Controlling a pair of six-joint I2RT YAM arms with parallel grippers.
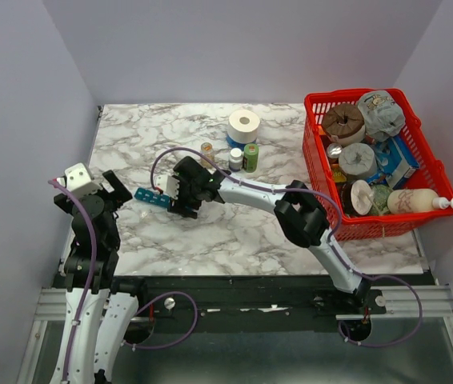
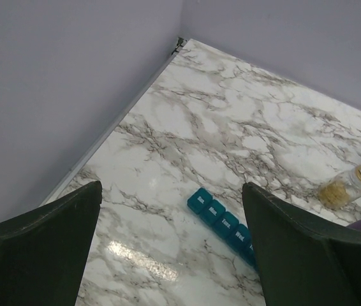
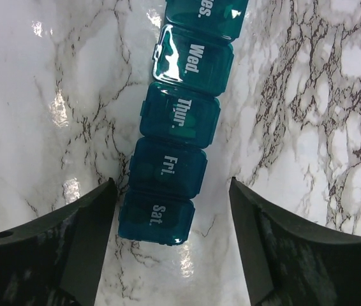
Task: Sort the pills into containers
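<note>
step: securing organizer (image 3: 168, 169) | right gripper (image 3: 172, 185): spread, straddling Sat end, no grip yet | left gripper (image 2: 171, 191): spread, idle | next: pinch its sides squarely

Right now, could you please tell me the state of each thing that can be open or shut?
pill organizer, lying flat, visible lids shut.
right gripper, open, jaws astride the organizer's Sat end.
left gripper, open, holding nothing.
amber bottle, capped.
green bottle, upright, capped.
</note>
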